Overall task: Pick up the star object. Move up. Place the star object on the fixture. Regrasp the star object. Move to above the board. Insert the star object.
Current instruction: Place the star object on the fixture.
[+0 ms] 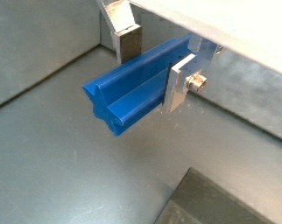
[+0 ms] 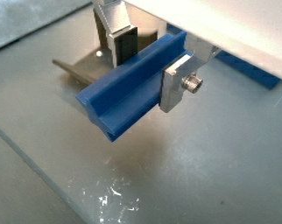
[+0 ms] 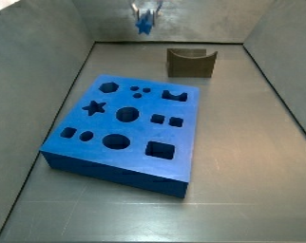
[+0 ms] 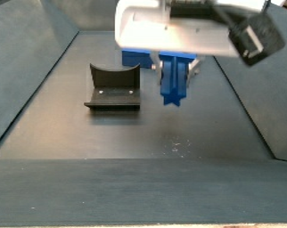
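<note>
The gripper (image 2: 153, 61), raised near the floor's back edge, clamps the star object (image 2: 134, 81) for carrying to the fixture (image 3: 190, 63).

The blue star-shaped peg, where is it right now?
The star object is clamped between the fingers of the gripper in both wrist views, held in the air above the grey floor; in a side view it hangs beside the fixture, not touching it.

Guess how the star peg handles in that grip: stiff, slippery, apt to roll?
The peg looks rigid: straight and unbent in the gripper above the floor. Its glossy faces may slip. Ridged lengthwise, it probably won't roll far if dropped.
</note>
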Motion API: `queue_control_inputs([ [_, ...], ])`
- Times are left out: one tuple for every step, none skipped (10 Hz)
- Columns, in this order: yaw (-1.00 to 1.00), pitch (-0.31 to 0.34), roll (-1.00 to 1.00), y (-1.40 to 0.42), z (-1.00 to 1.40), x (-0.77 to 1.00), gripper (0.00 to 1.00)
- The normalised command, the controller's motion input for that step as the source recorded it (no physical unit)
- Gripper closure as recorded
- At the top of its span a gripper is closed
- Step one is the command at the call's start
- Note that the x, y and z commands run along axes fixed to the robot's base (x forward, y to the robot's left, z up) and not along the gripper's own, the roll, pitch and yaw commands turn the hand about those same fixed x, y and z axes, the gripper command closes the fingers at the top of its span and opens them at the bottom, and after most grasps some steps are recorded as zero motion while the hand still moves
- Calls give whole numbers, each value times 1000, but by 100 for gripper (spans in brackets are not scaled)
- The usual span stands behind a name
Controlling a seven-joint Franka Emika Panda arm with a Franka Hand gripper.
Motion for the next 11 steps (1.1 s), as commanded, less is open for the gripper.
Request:
queue_control_inputs([
  [-13,46,50,0,1000,-19,100],
  [-9,56,63,1,967,-22,100],
  [-4,64,72,1,820,-20,100],
  [0,73,80,1,673,-15,100],
  [9,84,86,2,475,-6,100],
  [15,93,90,4,327,2,100],
  [414,-96,-70,-1000,390,472,100],
  [375,-70,-68,-1000,343,467,100],
  [306,-30,-69,-1000,330,456,100],
  [160,36,-62,-1000,329,434,100],
  [122,51,-55,-1000,334,434,100],
])
